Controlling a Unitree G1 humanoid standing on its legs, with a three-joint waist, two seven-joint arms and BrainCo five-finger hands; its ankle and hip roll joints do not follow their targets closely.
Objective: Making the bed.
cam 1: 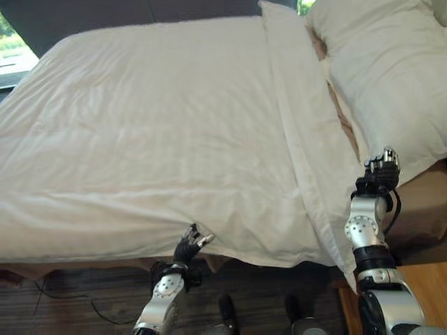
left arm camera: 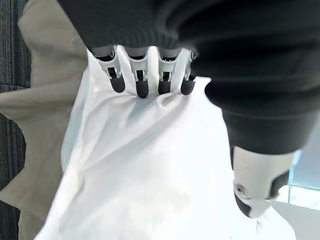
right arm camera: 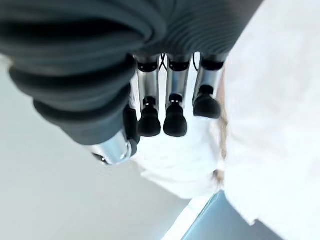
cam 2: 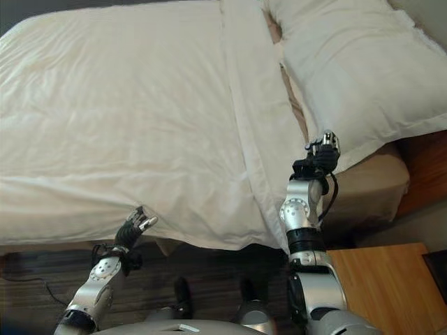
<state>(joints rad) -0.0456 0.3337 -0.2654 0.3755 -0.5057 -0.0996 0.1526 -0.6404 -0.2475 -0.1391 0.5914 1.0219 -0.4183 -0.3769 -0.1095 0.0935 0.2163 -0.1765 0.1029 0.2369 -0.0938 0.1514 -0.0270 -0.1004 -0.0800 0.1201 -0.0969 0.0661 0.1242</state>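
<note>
**A:** Where did you have the left hand (cam 1: 188,246)?

**B:** At the near hem of the wide white wrinkled duvet (cam 1: 147,139). Your fingers (left arm camera: 142,85) were open, their dark tips pressing into the cloth, with the thumb (left arm camera: 257,182) standing apart on the other side of the fold. I read that as an open hand resting on the duvet's edge. Below the hand a beige sheet (left arm camera: 42,65) hung toward the dark wood-plank floor (cam 1: 91,293).

**A:** And the right hand (cam 2: 323,155)?

**B:** You had it raised at the bed's corner, just beside the large white pillow (cam 2: 349,63). Its fingers (right arm camera: 175,117) were bent, tips close to white cloth past them, but I could not tell whether they gripped anything or even touched it.

**A:** How did the bedding lie around that hand?

**B:** The duvet's folded-over white band (cam 1: 300,125) ran just to your hand's left, the pillow beyond and to its right, and tan mattress (cam 2: 370,185) showed below the pillow. An orange-brown wooden surface (cam 2: 380,279) sat below your right arm.
</note>
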